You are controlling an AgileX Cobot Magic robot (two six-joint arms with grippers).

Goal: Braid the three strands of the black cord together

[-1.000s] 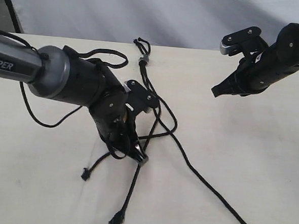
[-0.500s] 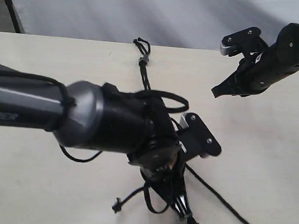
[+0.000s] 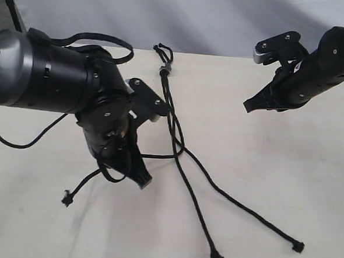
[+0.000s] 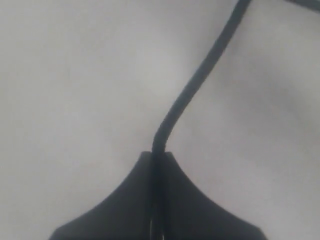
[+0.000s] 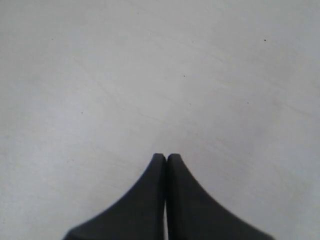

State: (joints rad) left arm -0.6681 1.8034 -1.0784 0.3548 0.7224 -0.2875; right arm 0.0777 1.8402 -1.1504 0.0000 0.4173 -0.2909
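The black cord (image 3: 171,114) lies on the bench (image 3: 273,188), its bound end with the grey band (image 3: 166,67) at twelve o'clock. From there the three strands run down together and split near the bench's middle. The middle strand (image 3: 195,203) trails to six o'clock, the right-hand strand (image 3: 237,204) to five o'clock, and the third strand (image 3: 85,184) bends off toward eight o'clock.

I have my left tool (image 3: 142,181) pinched shut on that third strand. The left wrist view shows it caught between the tips and curving away over the bench. Its knotted tip lies loose beyond the tool. My right tool (image 3: 247,105) hangs above the bench at two o'clock, tips pressed together on nothing, well apart from every strand.

I judge this an early crossing, with one outer strand being drawn sideways. Below the band I see no tight plait, only one loose crossing, and I cannot tell which strand lies on top there.

Next I should lay the held strand between the other two and let go. Then I should bring the right tool down, open, onto the right-hand strand.
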